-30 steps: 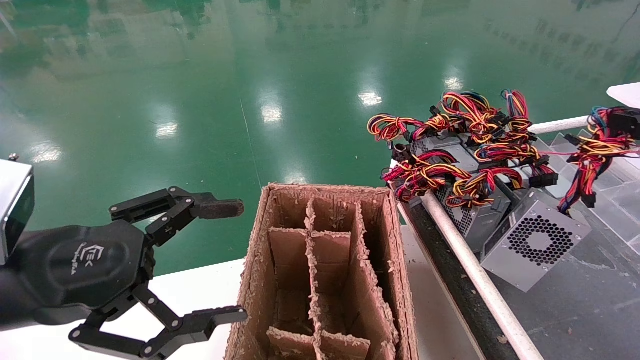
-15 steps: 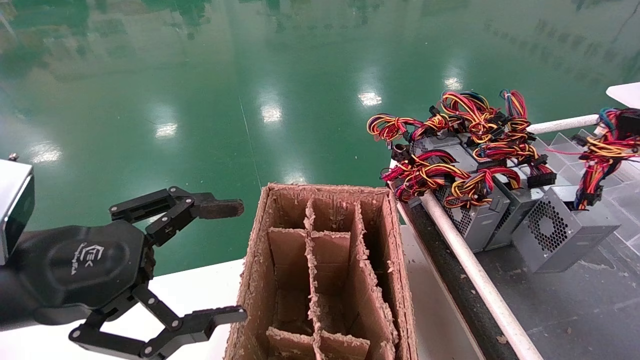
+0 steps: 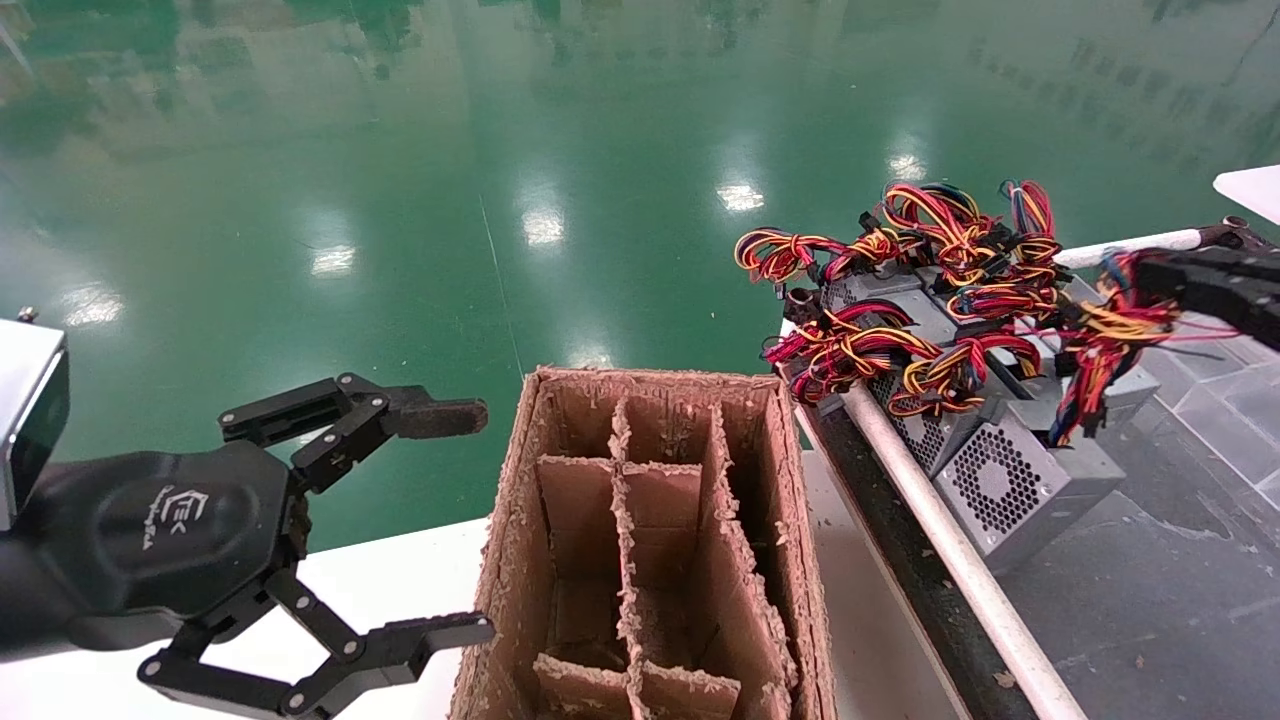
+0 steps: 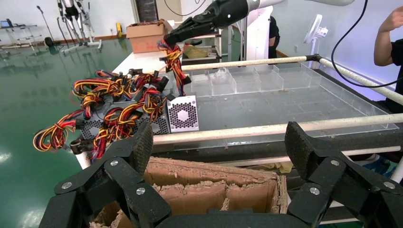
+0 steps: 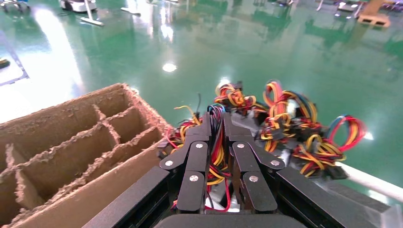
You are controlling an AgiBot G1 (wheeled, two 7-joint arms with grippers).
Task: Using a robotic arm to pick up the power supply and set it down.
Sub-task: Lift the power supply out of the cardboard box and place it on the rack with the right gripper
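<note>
The power supply (image 3: 1010, 480) is a grey metal box with a honeycomb fan grille, low over the dark tray floor next to the white rail. Its red, yellow and black wires (image 3: 1105, 340) run up into my right gripper (image 3: 1160, 275), which is shut on that bundle at the right edge of the head view. The right wrist view shows the wires (image 5: 217, 142) pinched between the closed fingers (image 5: 196, 156). From the left wrist view the same box (image 4: 183, 113) hangs below the right gripper (image 4: 177, 35). My left gripper (image 3: 465, 520) stays open and empty at the left, beside the cardboard box.
A brown cardboard divider box (image 3: 795, 520) stands in the middle front. Several more power supplies (image 3: 900, 300) with tangled wires crowd the tray's far left corner. A white rail tube (image 3: 930, 520) edges the tray (image 3: 1150, 600). A person's arm (image 4: 387, 28) shows far off.
The power supply has swung a little to the left, still beside the row of others. My right gripper has come into the head view. The left arm has not moved.
</note>
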